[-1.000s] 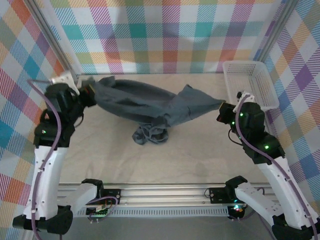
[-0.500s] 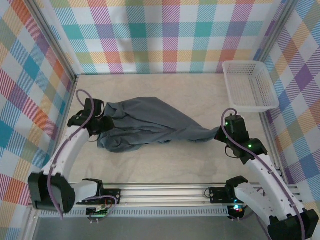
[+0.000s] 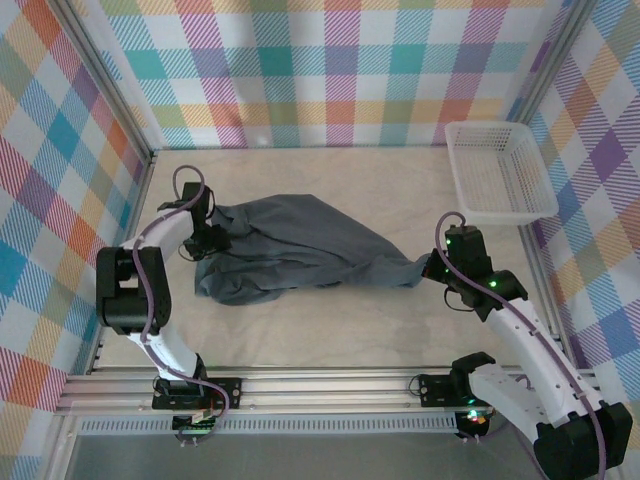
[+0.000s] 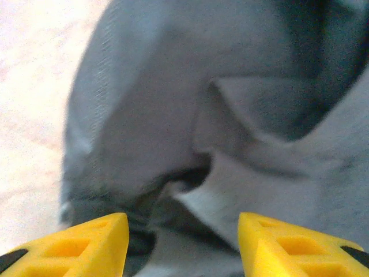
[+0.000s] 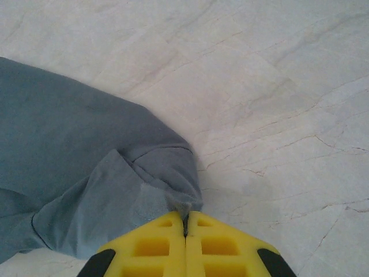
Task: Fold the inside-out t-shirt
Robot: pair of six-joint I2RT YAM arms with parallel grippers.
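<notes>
Your inside-out t-shirt lies rumpled on the table, strung from 9 toward 3 o'clock, with no fold made yet. At 9, the left gripper has its fingers spread over the cloth. At 3, the right gripper is pressed together, pinching a corner. Flattening and every fold are left to do.

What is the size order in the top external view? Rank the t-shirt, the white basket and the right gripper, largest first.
1. t-shirt, sprawled wide, clearly largest.
2. white basket, noticeably smaller.
3. right gripper, somewhat smaller still; its nearness to the camera makes it look bigger.
</notes>
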